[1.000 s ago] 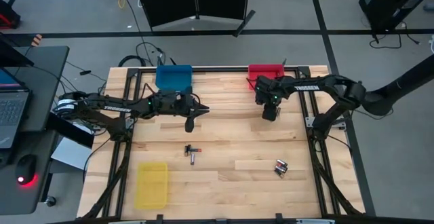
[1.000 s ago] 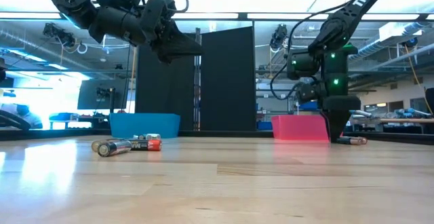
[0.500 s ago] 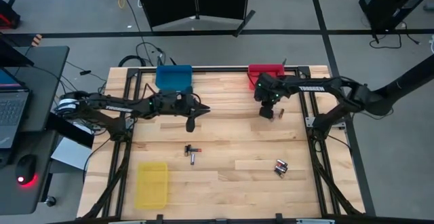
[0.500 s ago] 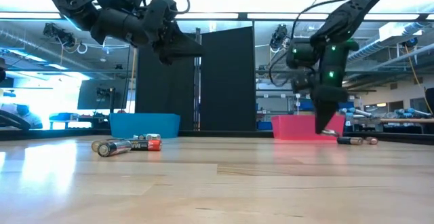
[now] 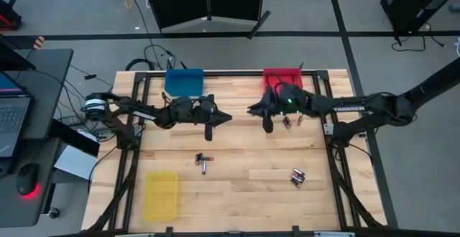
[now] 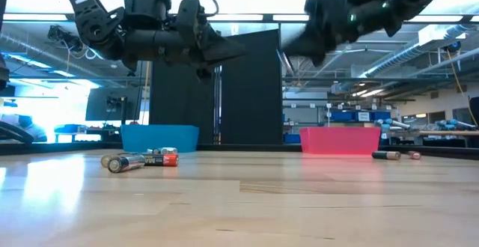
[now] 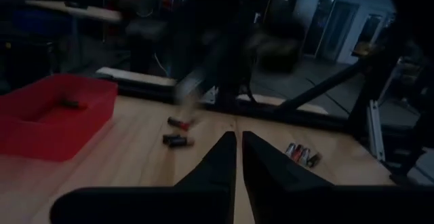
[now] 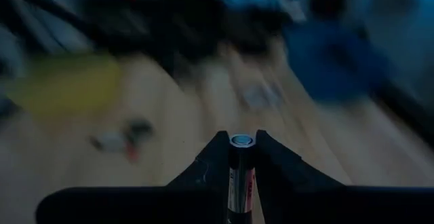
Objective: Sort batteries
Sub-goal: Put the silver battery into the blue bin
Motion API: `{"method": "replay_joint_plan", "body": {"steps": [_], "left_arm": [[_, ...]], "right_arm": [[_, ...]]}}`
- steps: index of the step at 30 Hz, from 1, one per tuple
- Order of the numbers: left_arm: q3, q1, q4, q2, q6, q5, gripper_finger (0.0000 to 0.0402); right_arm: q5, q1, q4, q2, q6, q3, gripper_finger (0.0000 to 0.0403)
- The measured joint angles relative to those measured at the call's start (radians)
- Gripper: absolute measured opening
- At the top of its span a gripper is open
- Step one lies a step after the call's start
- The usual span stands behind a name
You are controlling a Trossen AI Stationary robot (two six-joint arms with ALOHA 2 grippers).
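My right gripper [image 5: 253, 110] hangs above the table's middle far part, left of the red bin [image 5: 282, 75], shut on a black-and-red battery [image 8: 241, 183]. It shows blurred in the low view [image 6: 296, 50]. My left gripper [image 5: 227, 117] is raised close by, facing the right one, shut and empty [image 7: 238, 157]. Two batteries [image 5: 288, 121] lie on the wood in front of the red bin. Three batteries [image 5: 203, 162] lie mid-table, and a small cluster of batteries [image 5: 297, 177] lies nearer the right edge. My right gripper pinches the battery between its two fingers. The battery lies along the fingers, with its metal end cap [image 8: 241, 140] showing at the fingertips. The fingers point roughly level toward the table's left. The battery is lifted clear of the table.
A blue bin [image 5: 185, 81] stands at the far edge on the left and a yellow bin [image 5: 161, 194] at the near left. One battery [image 7: 70, 104] lies inside the red bin [image 7: 41, 139]. The two grippers are a short gap apart over the table's middle.
My right gripper rose from the wood in front of the red bin, swung toward the table's left and tipped from pointing down to about level, carrying one battery up; two batteries stayed on the wood. My left gripper shifted slightly toward the table's right.
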Motion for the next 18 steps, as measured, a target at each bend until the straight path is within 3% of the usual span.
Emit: {"method": "replay_joint_plan", "body": {"steps": [6,12,18], "left_arm": [[0.049,-0.041,0.008,0.036,-0.018,-0.002,0.0081],[0.092,-0.089,0.011,0.036,0.034,-0.006,0.0144],[0.129,-0.106,-0.01,0.036,0.036,-0.011,0.0182]], "right_arm": [[0.061,0.13,0.214,-0.002,0.001,-0.013,0.0057],[0.088,0.17,0.238,-0.002,-0.005,-0.013,0.0057],[0.086,0.182,0.284,-0.002,-0.007,-0.013,0.0057]]}}
